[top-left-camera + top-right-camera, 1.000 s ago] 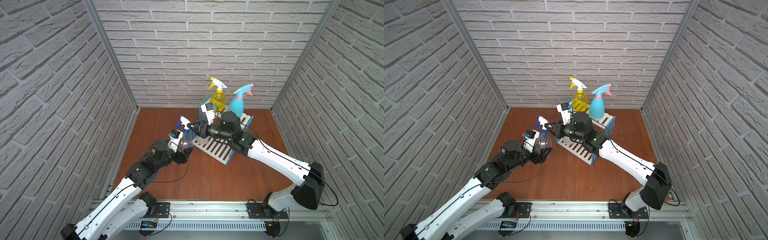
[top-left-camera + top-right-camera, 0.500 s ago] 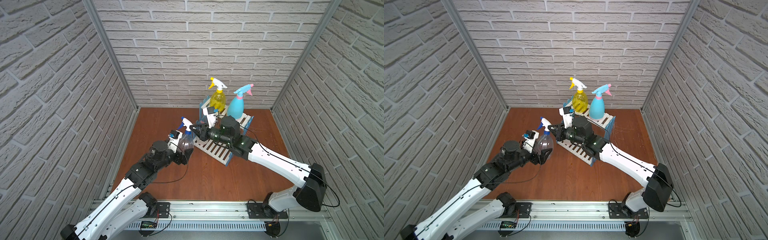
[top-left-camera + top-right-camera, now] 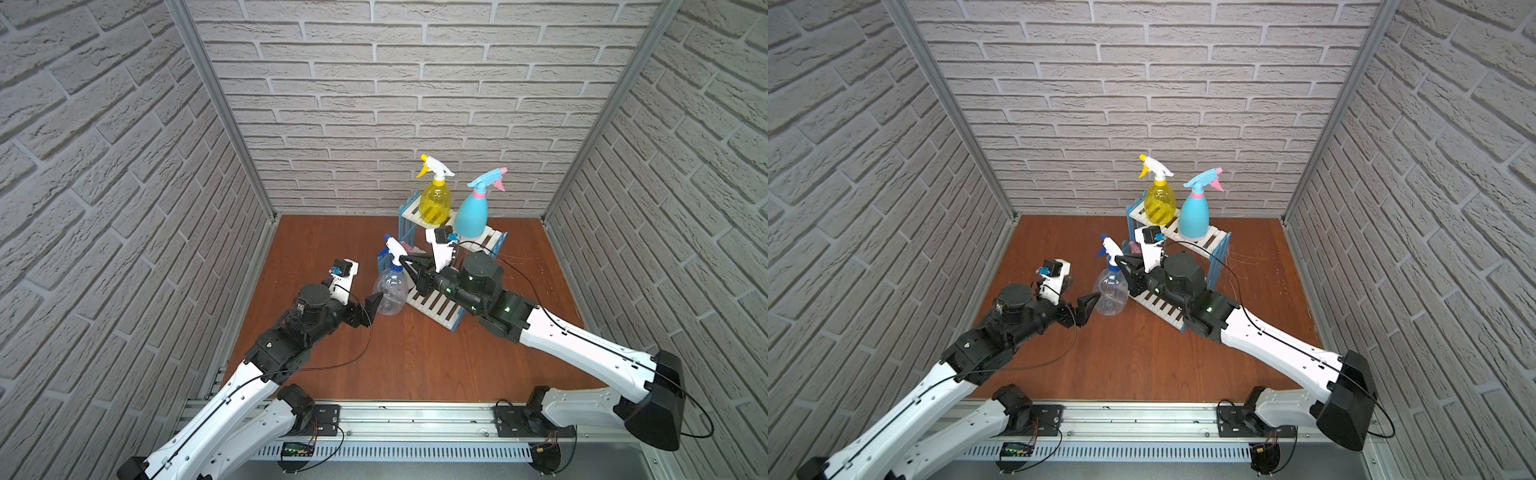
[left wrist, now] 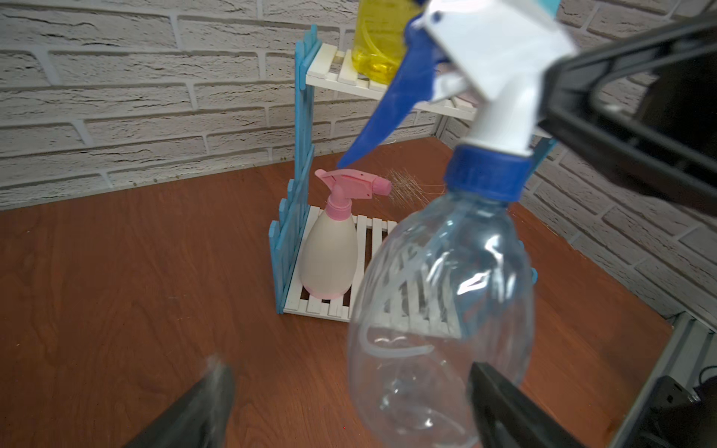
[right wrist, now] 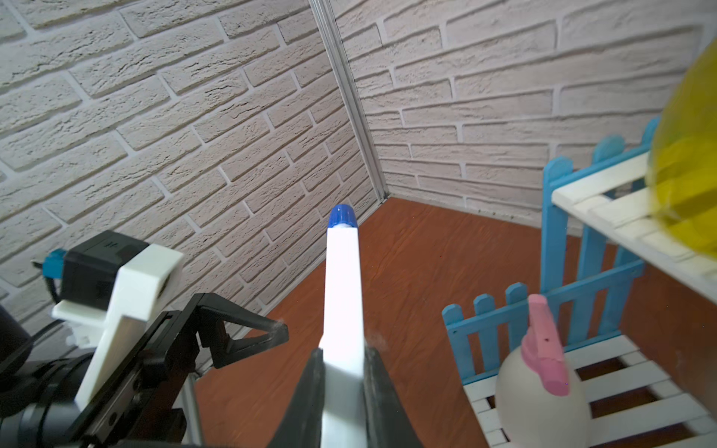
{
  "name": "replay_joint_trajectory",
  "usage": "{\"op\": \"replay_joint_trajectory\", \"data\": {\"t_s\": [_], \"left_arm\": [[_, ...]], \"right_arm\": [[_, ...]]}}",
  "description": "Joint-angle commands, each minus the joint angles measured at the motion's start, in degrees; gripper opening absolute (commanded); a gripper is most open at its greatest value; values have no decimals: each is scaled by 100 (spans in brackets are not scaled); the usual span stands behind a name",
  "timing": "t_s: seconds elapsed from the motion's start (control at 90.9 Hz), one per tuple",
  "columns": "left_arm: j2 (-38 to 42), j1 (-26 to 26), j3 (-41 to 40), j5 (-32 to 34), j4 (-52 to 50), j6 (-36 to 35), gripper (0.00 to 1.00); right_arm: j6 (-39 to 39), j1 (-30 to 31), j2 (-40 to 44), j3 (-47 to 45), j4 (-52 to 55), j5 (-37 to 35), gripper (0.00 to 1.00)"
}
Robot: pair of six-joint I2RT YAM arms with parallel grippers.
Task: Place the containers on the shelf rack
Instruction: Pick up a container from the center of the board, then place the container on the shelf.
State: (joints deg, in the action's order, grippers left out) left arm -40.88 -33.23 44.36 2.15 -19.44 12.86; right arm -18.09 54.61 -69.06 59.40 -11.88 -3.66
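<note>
Fingers [image 5: 308,391] of right gripper [image 5: 344,360] are pinching the clear bottle [image 3: 390,291] by its sprayer; left gripper [image 4: 349,366] is gaping.
Looking empty, light, crushy, so I'm guessing the stiff neck's gripping best.

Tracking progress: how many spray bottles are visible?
4: yellow bottle, blue bottle on the top shelf; cream bottle on the bottom shelf; clear bottle in right gripper.

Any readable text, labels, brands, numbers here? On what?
No legible text anywhere.
Black camera housing on the left wrist: faint mark, too blurred.
Small circuit board on the front rail: too small.
No print shows on the clear plastic spray bottle, yellow spray bottle, light blue spray bottle, cream spray bottle or blue-and-white slatted shelf rack.
</note>
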Motion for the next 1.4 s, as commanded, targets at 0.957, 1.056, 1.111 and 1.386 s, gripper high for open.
{"op": "replay_joint_trajectory", "data": {"t_s": [0.957, 1.056, 1.111, 1.386], "left_arm": [[-207, 1180, -513, 109, 227, 680, 98], [-240, 1180, -542, 84, 278, 682, 98], [-281, 1179, -544, 54, 306, 676, 98], [-278, 1179, -568, 24, 309, 676, 98]], "right_arm": [[1553, 309, 172, -1659, -1944, -3227, 3], [1461, 259, 176, -1711, -1835, -3428, 3], [1367, 206, 98, -1690, -1762, -3583, 3], [939, -80, -431, -1621, -1791, -3879, 3]]}}
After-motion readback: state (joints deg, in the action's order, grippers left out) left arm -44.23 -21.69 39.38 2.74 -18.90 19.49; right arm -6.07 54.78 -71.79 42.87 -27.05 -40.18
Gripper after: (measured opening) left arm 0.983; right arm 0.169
